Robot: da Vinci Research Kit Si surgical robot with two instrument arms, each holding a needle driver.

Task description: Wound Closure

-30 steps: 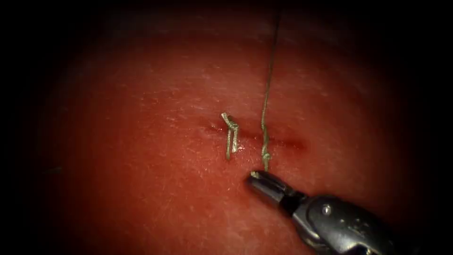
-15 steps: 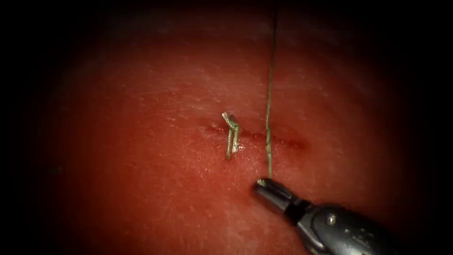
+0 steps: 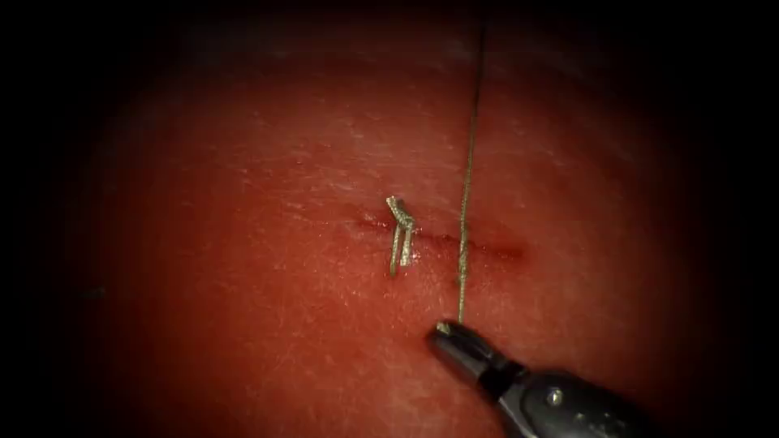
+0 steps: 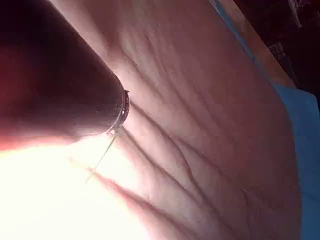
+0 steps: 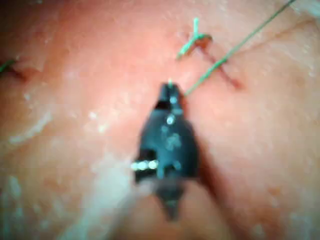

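My right tool [image 3: 445,328] comes in from the lower right with its jaws shut on the end of the green thread [image 3: 465,203], below the cut [image 3: 495,247]. From there the thread runs straight up, crosses the cut and leaves at the top. On the cut's left part sits a tied stitch [image 3: 399,231] with short cut ends. The right wrist view has the same tool tip [image 5: 170,87], thread [image 5: 235,47] and stitch [image 5: 192,40]. In the left wrist view, the left tool's dark shaft [image 4: 60,85] hangs over the tissue [image 4: 200,125], a thin strand of thread [image 4: 102,157] at its end.
No blood pools on the tissue [image 3: 284,284] around the cut. A blue drape [image 4: 305,130] lies beyond the tissue's edge in the left wrist view. Another green thread end [image 5: 6,65] lies at a small wound off to one side in the right wrist view.
My right tool has drawn back downward, away from the cut, with the thread end. The thread, kinked near the cut before, now runs straight and taut.
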